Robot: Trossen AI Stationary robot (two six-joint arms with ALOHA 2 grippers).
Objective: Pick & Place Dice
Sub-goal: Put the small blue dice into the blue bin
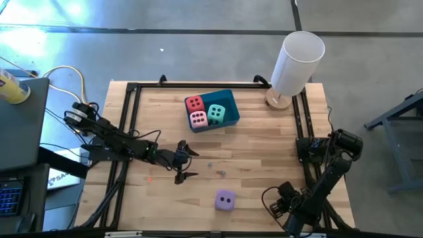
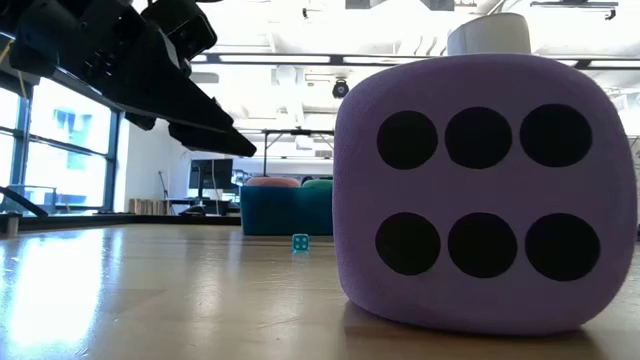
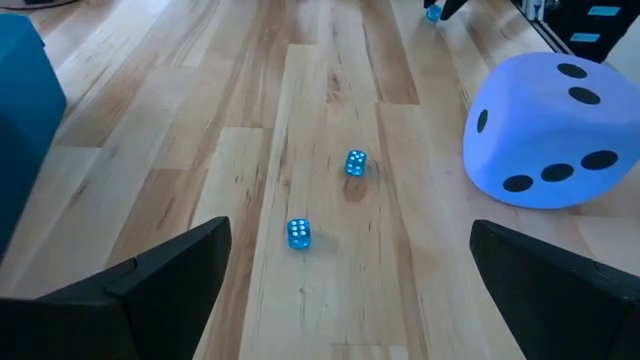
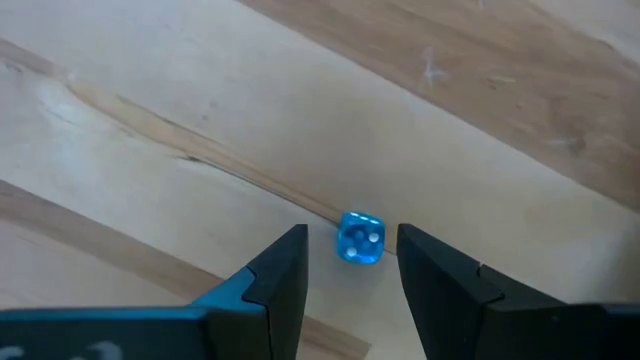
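A purple die point(image 1: 225, 199) rests on the wooden table near its front edge and fills the right half of the low view point(image 2: 480, 190). Red point(image 1: 194, 103), pink point(image 1: 197, 119) and teal-green point(image 1: 216, 114) dice sit in the blue bin point(image 1: 230, 109). My left gripper point(image 1: 184, 162) hovers open over the table's middle, left of the purple die point(image 3: 550, 130). My right gripper point(image 4: 351, 232) points down at the front right, open. Its fingers stand on either side of a tiny blue die point(image 4: 360, 240) without touching it.
Two more tiny blue dice point(image 3: 298, 234) point(image 3: 356, 163) lie on the table ahead of my left gripper. A white cylinder point(image 1: 297, 61) on a round wooden base stands at the far right corner. A black frame point(image 1: 129, 125) borders the tabletop.
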